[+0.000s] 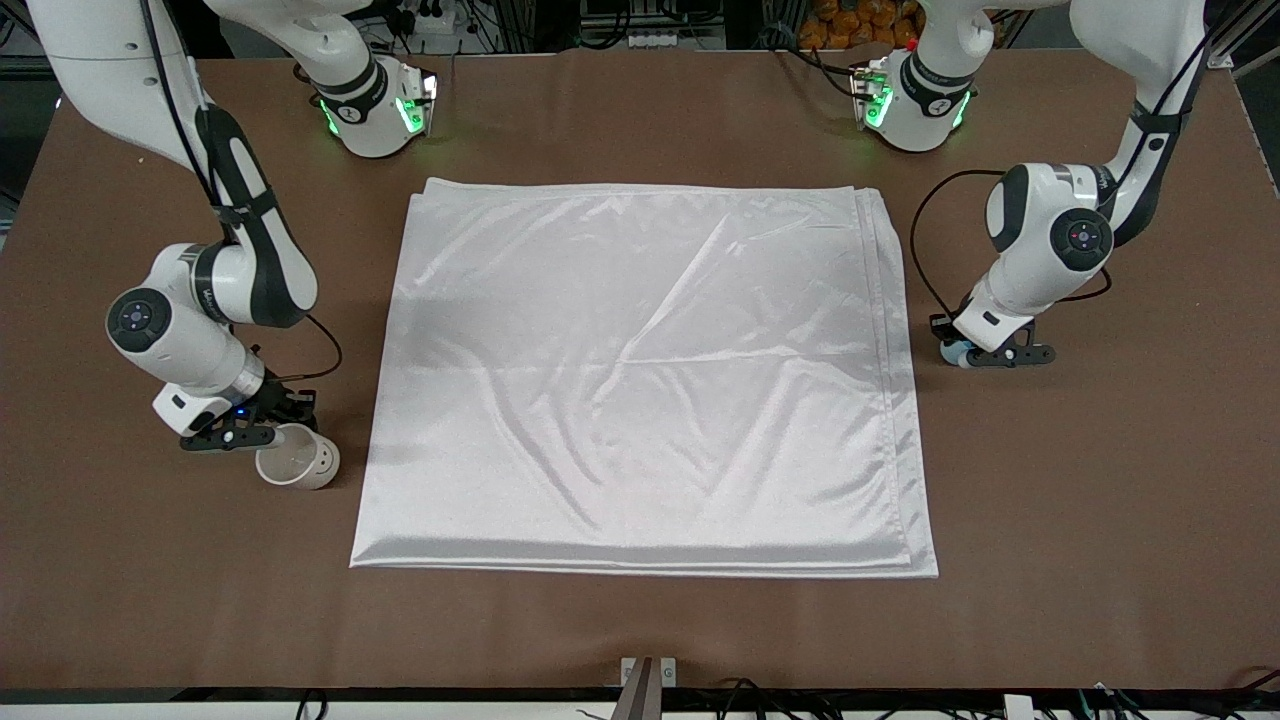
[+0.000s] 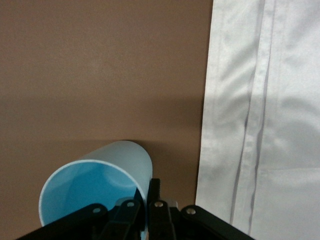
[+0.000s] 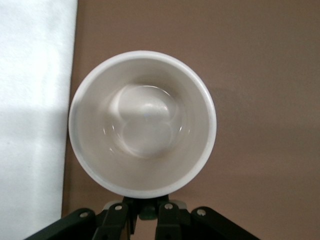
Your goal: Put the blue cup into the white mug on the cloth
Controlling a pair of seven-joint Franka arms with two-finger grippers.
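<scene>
Left gripper (image 1: 985, 357) clamps blue cup (image 2: 95, 187); right gripper (image 1: 245, 428) clamps white mug (image 1: 297, 459).

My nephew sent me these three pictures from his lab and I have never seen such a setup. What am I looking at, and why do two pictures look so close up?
These are two robot arms at a brown table. The wide picture comes from a high camera that faces them. The two close-ups come from small cameras on each arm's wrist, looking down past its fingers.

A large white cloth lies spread in the middle of the table. At the right arm's end, the right gripper is shut on the handle of the white mug, which is empty. At the left arm's end, the left gripper is shut on the rim of the blue cup. Both the mug and the cup are off the cloth, beside its edges.
</scene>
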